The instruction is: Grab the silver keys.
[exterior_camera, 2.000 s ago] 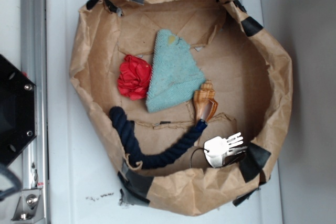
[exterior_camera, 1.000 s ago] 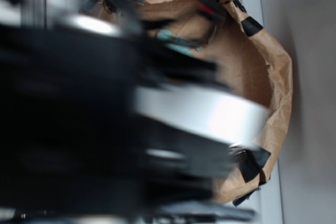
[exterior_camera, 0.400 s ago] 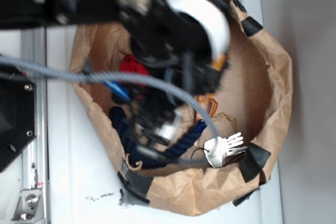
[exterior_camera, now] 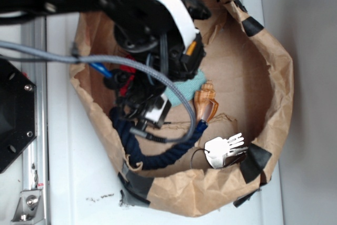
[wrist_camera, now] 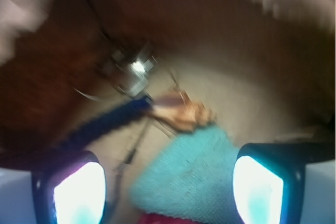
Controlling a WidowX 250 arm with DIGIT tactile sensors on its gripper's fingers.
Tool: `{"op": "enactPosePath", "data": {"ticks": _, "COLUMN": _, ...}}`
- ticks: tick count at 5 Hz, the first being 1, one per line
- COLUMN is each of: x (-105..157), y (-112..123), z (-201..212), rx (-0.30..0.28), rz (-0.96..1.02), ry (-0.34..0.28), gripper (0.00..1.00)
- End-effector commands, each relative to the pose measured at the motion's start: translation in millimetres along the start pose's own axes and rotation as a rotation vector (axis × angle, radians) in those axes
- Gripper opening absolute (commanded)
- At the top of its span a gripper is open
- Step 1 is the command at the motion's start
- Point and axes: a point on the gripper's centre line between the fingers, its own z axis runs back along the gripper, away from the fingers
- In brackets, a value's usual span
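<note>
The silver keys (exterior_camera: 225, 150) lie fanned out on the floor of the brown paper bag (exterior_camera: 279, 93) at its lower right, with a thin black cord loop beside them. In the wrist view the keys (wrist_camera: 134, 69) are a blurred shiny patch far ahead. My arm (exterior_camera: 152, 35) hangs over the bag's upper left and hides its own fingers in the exterior view. In the wrist view my gripper (wrist_camera: 168, 182) is open above the teal cloth (wrist_camera: 189, 171), with nothing held and well short of the keys.
A brown spiral seashell (exterior_camera: 205, 104) and a navy rope (exterior_camera: 158, 156) lie between my gripper and the keys. In the wrist view the seashell (wrist_camera: 181, 115) sits just past the cloth. A red cloth (exterior_camera: 125, 70) peeks out under the arm. Crumpled bag walls ring everything.
The arm swept in over the bag and has since moved slightly up and left. The keys, shell and rope have not moved.
</note>
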Motion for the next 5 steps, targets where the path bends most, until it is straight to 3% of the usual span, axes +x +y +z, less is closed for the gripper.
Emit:
{"op": "enactPosePath", "data": {"ticks": 1, "x": 32, "y": -35, "z": -23, "rx": 0.001, "rz": -0.129, "ry": -0.021, "gripper": 1.0}}
{"op": "enactPosePath", "data": {"ticks": 2, "x": 41, "y": -55, "z": -9, "rx": -0.05, "rz": -0.178, "ry": -0.053, "gripper": 1.0}}
{"op": "enactPosePath", "data": {"ticks": 5, "x": 41, "y": -55, "z": -9, "rx": -0.05, "rz": -0.178, "ry": -0.053, "gripper": 1.0}}
